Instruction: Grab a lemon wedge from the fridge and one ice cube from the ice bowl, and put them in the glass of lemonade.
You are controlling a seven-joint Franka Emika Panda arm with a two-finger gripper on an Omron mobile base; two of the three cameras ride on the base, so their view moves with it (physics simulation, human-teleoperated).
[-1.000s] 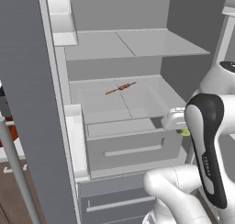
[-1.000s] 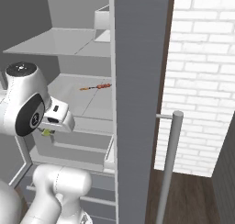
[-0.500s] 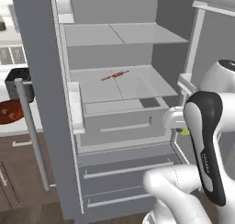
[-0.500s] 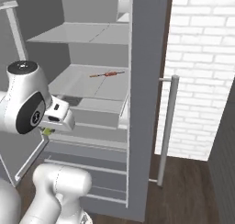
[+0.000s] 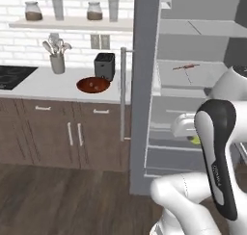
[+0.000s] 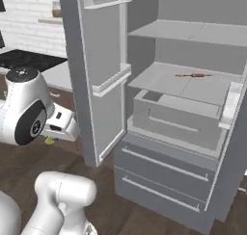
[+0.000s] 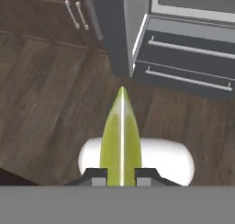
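Gripper [image 7: 121,172] pointing floorward, pinching lemon wedge [image 7: 121,136].

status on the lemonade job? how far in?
Done: the lemon wedge is out of the fridge, whose doors stand open. In hand: the claw is shut on the wedge, over the wood floor. Left: drop the wedge in the glass of lemonade, then fetch an ice cube from the ice bowl on the counter.
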